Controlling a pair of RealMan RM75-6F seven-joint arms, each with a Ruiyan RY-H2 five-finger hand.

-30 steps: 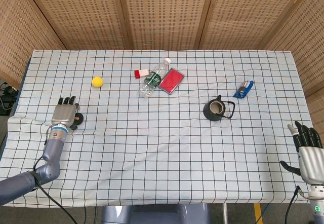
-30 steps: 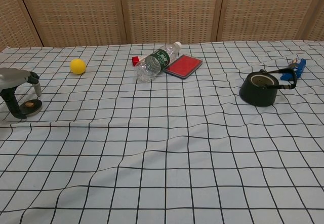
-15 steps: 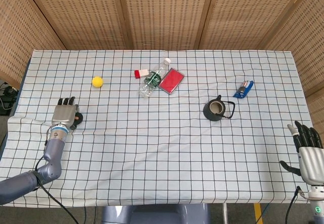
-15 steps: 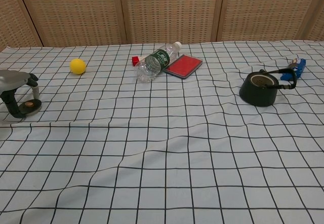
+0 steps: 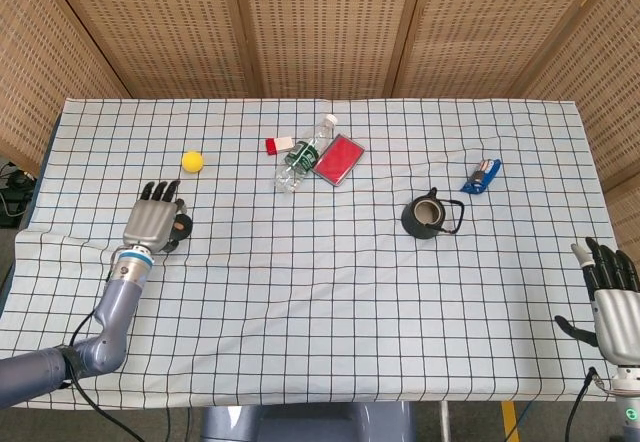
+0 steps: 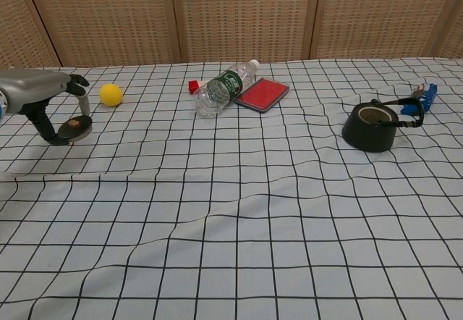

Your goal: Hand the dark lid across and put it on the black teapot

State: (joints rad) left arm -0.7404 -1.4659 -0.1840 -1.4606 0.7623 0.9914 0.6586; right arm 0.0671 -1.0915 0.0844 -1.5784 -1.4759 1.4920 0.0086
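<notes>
The dark lid [image 6: 74, 127] with a brown knob is pinched between the thumb and fingers of my left hand [image 6: 42, 94], low over the cloth at the left. From above, the left hand [image 5: 155, 224] covers only part of the lid [image 5: 182, 228]. The black teapot [image 5: 430, 214] stands uncovered at the right of the table, its handle folded down; the chest view shows the teapot [image 6: 372, 126] far from the lid. My right hand [image 5: 610, 297] hangs off the table's near right corner, fingers spread, holding nothing.
A yellow ball [image 5: 192, 161] lies just beyond the left hand. A clear bottle [image 5: 306, 153], a small red block [image 5: 272, 146] and a red case [image 5: 338, 159] lie at the back middle. A blue packet [image 5: 482, 176] lies behind the teapot.
My left hand has moved to the right and away from the left edge, carrying the lid with it. The right hand has barely moved.
</notes>
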